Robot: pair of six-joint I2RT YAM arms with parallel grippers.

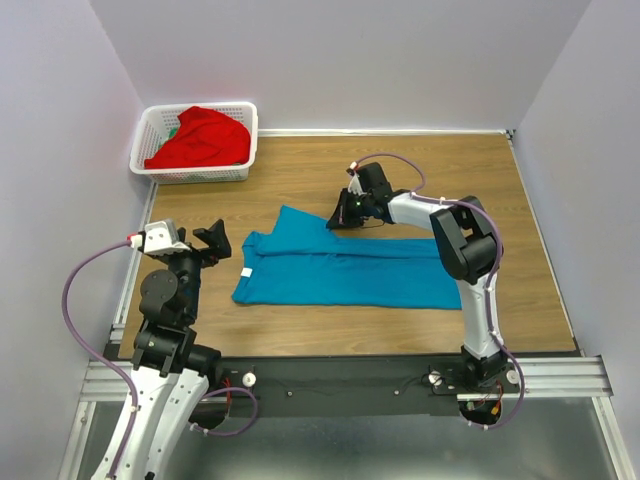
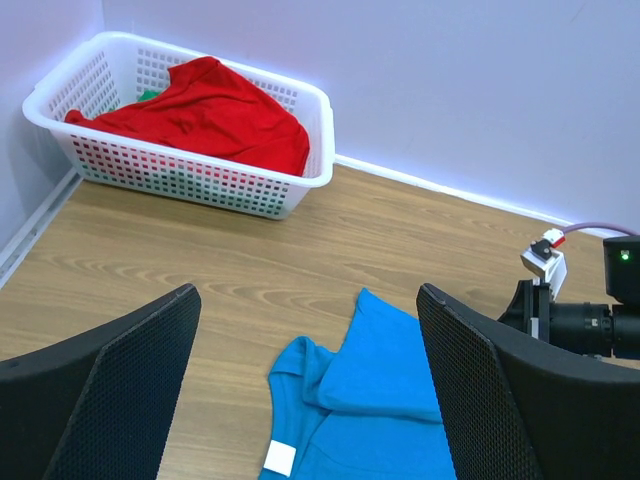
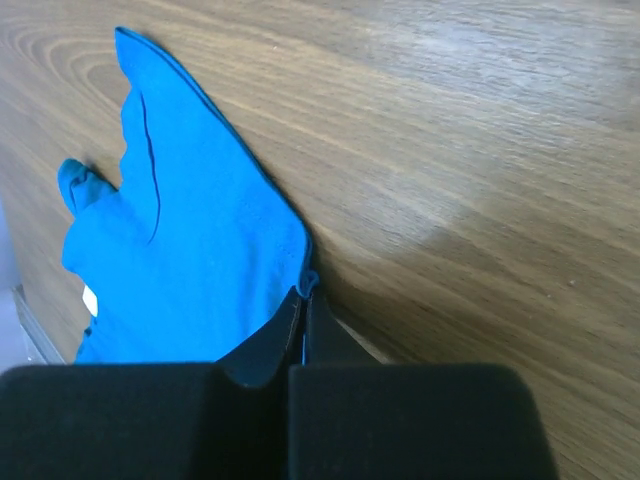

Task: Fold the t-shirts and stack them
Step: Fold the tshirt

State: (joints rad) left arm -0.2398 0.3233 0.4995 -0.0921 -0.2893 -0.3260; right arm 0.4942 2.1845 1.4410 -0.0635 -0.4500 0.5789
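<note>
- The left gripper (image 1: 218,245) hangs just left of the teal-blue t-shirt (image 1: 340,270), near its collar end, jaws spread wide and grasping nothing.
- That shirt lies flat on the wooden table (image 1: 480,180), its far side folded over along its length.
- The right gripper (image 1: 337,219) is at the shirt's far edge, clenched on the hem.
- Well beyond the shirt's far-left corner, the red t-shirt (image 1: 200,138) is heaped in a white basket (image 1: 200,175).
</note>
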